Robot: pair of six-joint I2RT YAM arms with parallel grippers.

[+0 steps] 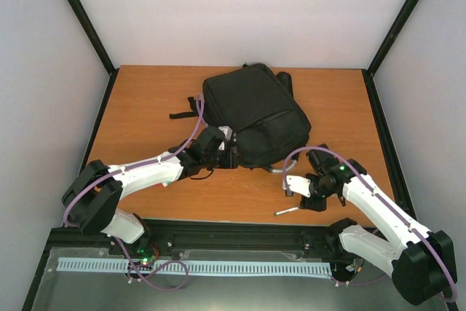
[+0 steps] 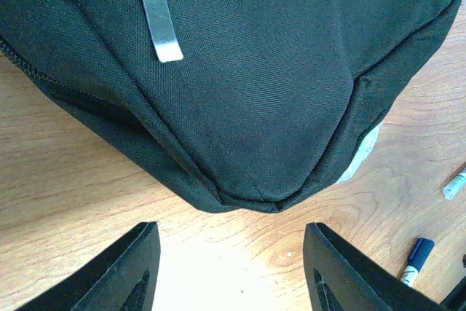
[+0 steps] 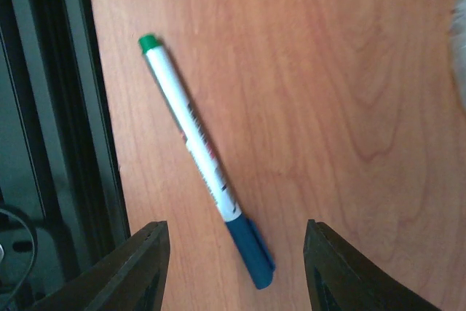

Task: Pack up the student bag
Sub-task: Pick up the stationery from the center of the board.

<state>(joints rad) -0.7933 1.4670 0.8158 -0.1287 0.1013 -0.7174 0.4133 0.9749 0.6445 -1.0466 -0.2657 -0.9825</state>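
The student bag (image 1: 255,114) lies flat near the middle of the wooden surface (image 1: 138,107), its black straps trailing off its far and left edges. The left gripper (image 2: 231,229) sits low at the bag's near-left corner with its jaws apart and nothing between them. The rounded black fabric corner is just ahead of the fingertips and apart from them. A flat silver zipper pull (image 2: 159,20) hangs down the bag's front panel above that corner. A pale grey patch (image 2: 362,154) shows at the bag's lower edge, too little of it to identify.

The right gripper (image 3: 234,227) is well off the bag's near-right side, close to the surface's front edge. It points down over a marker (image 3: 196,143) with a white barrel, a green end and a dark blue cap. Its jaws are apart on either side of the cap end, and neither of the 2 fingers visibly touches the marker, which lies flat on the wood.
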